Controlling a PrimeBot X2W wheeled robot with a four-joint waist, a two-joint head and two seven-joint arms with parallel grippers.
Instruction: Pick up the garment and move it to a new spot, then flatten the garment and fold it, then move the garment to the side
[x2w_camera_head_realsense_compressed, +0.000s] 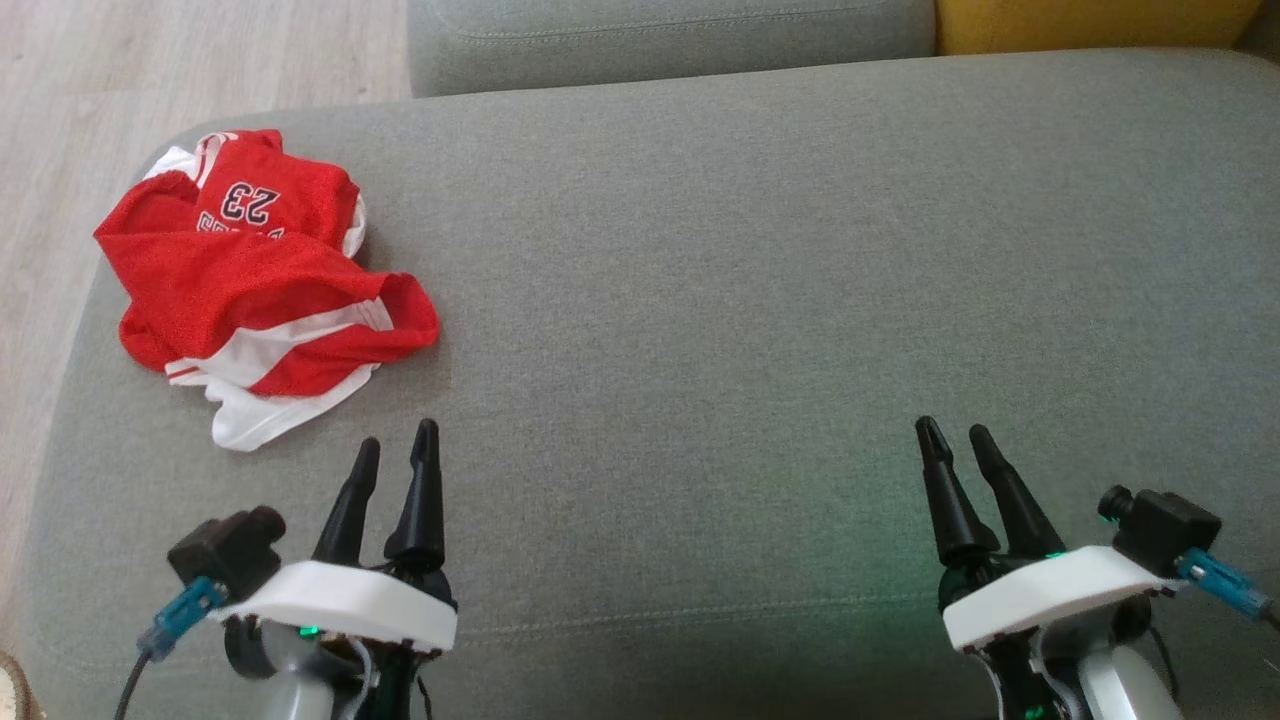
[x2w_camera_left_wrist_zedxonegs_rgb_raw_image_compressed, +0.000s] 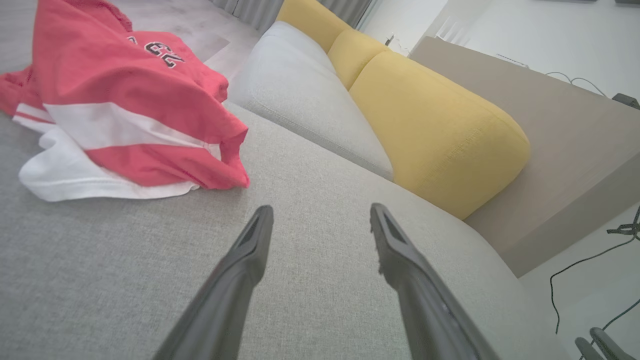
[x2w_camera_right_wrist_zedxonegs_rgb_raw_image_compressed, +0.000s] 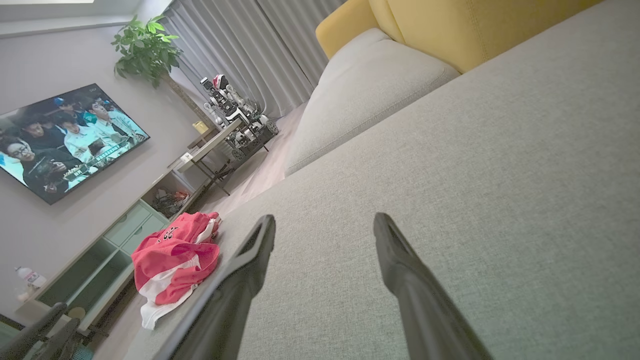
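A crumpled red and white jersey (x2w_camera_head_realsense_compressed: 255, 275) with the number 23 lies at the far left of the grey sofa seat (x2w_camera_head_realsense_compressed: 700, 300). My left gripper (x2w_camera_head_realsense_compressed: 398, 441) hovers open just near the jersey's white hem, a little to its right, holding nothing. In the left wrist view the jersey (x2w_camera_left_wrist_zedxonegs_rgb_raw_image_compressed: 125, 110) bunches up beyond and left of the open left gripper (x2w_camera_left_wrist_zedxonegs_rgb_raw_image_compressed: 321, 216). My right gripper (x2w_camera_head_realsense_compressed: 953, 432) stands open over bare cushion at the lower right, far from the garment. The right wrist view has the jersey (x2w_camera_right_wrist_zedxonegs_rgb_raw_image_compressed: 172, 260) far off past the right gripper (x2w_camera_right_wrist_zedxonegs_rgb_raw_image_compressed: 324, 225).
A grey back cushion (x2w_camera_head_realsense_compressed: 660, 40) and a yellow cushion (x2w_camera_head_realsense_compressed: 1090, 25) line the sofa's far edge. Wooden floor (x2w_camera_head_realsense_compressed: 150, 70) lies past the seat's left edge. In the right wrist view a TV (x2w_camera_right_wrist_zedxonegs_rgb_raw_image_compressed: 65, 140), a plant (x2w_camera_right_wrist_zedxonegs_rgb_raw_image_compressed: 145, 50) and a low cabinet (x2w_camera_right_wrist_zedxonegs_rgb_raw_image_compressed: 115, 240) stand across the room.
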